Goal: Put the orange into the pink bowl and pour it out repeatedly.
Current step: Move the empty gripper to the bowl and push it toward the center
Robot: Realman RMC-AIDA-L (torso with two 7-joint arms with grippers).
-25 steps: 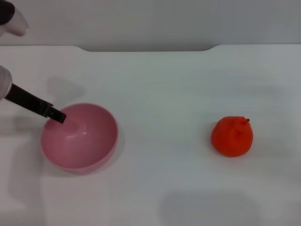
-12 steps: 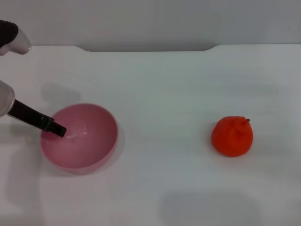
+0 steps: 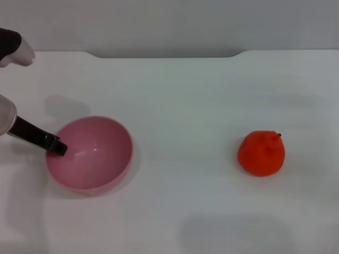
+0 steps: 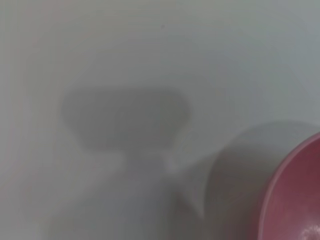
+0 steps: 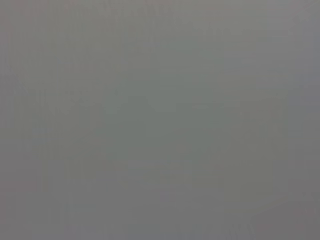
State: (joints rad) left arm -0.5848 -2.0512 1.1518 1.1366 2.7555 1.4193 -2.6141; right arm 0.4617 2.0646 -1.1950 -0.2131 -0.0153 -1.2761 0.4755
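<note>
The left gripper [image 3: 57, 147] is seen drawn back to the bowl [image 3: 100, 174]'s left rim at lower left; whether its claw is spread cannot be told. The orange [image 3: 261, 153] lies well apart at right, so loading is not yet begun.

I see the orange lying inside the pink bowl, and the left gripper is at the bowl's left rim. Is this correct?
Not quite. The orange is not inside the pink bowl; it sits on the white table, well apart from the bowl on the robot's right side, and the bowl holds nothing. The head view shows this. The rest stands: the left gripper is at the bowl's left rim.
</note>
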